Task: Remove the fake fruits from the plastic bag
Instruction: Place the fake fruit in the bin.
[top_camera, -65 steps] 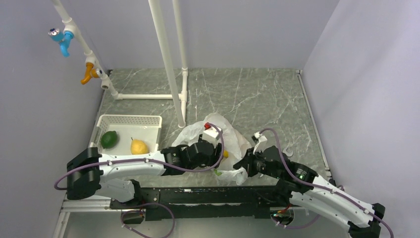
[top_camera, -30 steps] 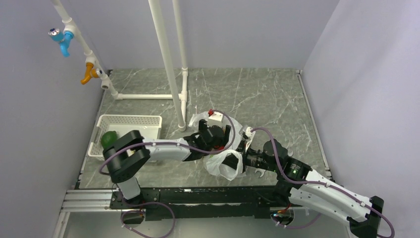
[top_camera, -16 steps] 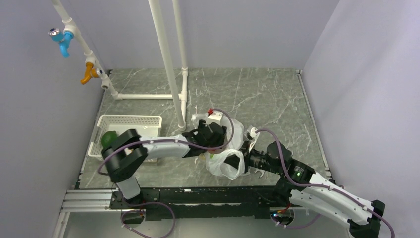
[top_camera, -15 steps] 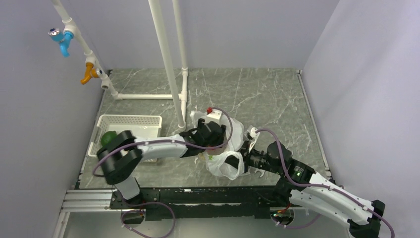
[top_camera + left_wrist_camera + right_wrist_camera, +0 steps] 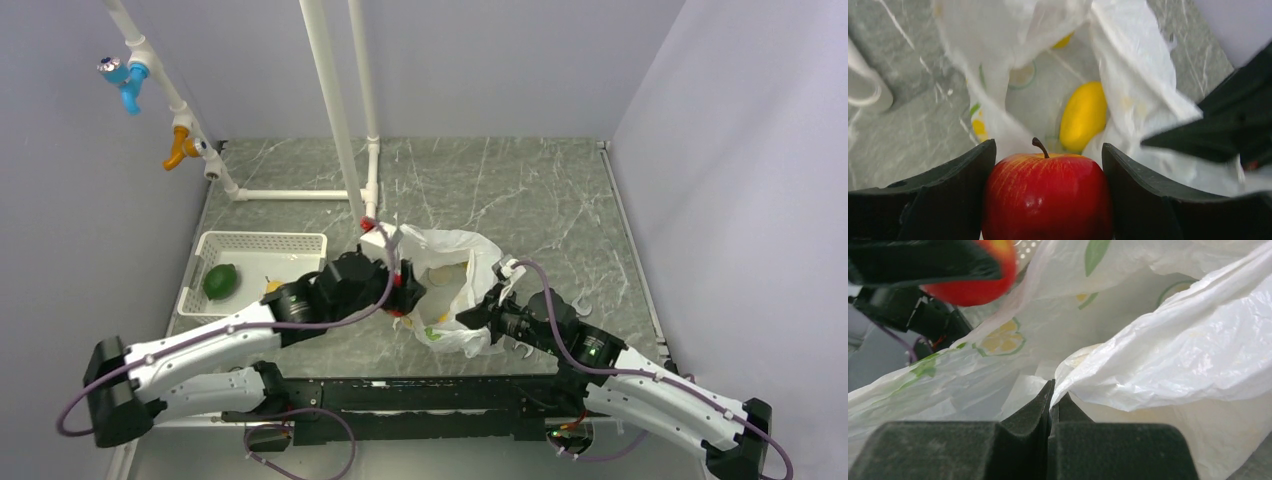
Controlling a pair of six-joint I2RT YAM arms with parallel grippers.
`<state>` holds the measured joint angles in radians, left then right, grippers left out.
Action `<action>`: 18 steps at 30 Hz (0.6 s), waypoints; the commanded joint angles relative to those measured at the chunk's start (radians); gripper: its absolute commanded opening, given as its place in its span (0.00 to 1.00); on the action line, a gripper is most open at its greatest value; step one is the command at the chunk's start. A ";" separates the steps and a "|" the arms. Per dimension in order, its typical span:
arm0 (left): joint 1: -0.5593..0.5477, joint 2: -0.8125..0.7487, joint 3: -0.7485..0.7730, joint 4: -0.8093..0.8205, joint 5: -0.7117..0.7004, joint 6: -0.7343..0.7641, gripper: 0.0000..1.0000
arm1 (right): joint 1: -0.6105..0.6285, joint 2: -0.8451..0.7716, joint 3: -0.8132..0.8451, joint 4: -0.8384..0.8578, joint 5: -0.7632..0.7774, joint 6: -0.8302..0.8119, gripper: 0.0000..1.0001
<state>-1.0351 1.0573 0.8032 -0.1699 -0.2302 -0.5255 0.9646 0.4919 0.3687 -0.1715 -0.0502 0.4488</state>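
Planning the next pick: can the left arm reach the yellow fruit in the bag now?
Probably not yet: the left tool is full with the red apple. The right tool pinches the bag open, so the yellow fruit lies exposed.

pale grey walls, green marbled tabletop, white pipe frame

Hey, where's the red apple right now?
The red apple is held in the left gripper, at the left edge of the plastic bag in the top view.

Glossy red apple held just outside the open white bag; yellow fruit lies inside.
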 commanded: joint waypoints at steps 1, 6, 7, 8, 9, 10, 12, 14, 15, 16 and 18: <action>0.002 -0.186 -0.049 -0.142 0.056 -0.048 0.41 | 0.003 0.014 0.006 0.019 0.156 0.013 0.00; 0.003 -0.373 0.004 -0.404 -0.123 -0.060 0.41 | 0.003 0.025 0.003 0.048 0.162 0.010 0.00; 0.003 -0.404 0.013 -0.446 -0.170 -0.064 0.42 | 0.002 0.032 0.005 0.054 0.156 0.010 0.00; 0.003 -0.430 0.018 -0.475 -0.218 -0.068 0.42 | 0.002 0.039 0.007 0.059 0.150 0.011 0.00; 0.004 -0.454 0.019 -0.493 -0.262 -0.069 0.44 | 0.003 0.048 0.009 0.061 0.145 0.011 0.00; 0.006 -0.471 0.020 -0.501 -0.296 -0.068 0.45 | 0.003 0.055 0.011 0.064 0.142 0.011 0.00; 0.016 -0.466 0.026 -0.509 -0.337 -0.045 0.46 | 0.003 0.064 0.010 0.074 0.137 0.010 0.00; 0.028 -0.415 0.044 -0.553 -0.379 -0.050 0.45 | 0.002 0.066 0.010 0.078 0.130 0.014 0.00; 0.038 -0.380 0.052 -0.577 -0.400 -0.066 0.44 | 0.003 0.064 0.010 0.077 0.128 0.016 0.00; 0.051 -0.344 0.058 -0.601 -0.426 -0.089 0.41 | 0.003 0.061 0.011 0.076 0.126 0.018 0.00; 0.099 -0.285 0.056 -0.615 -0.443 -0.134 0.36 | 0.003 0.053 0.017 0.061 0.125 0.019 0.00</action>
<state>-0.9939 0.6655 0.8375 -0.6910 -0.5613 -0.5911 0.9646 0.5610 0.3683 -0.1509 0.0727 0.4564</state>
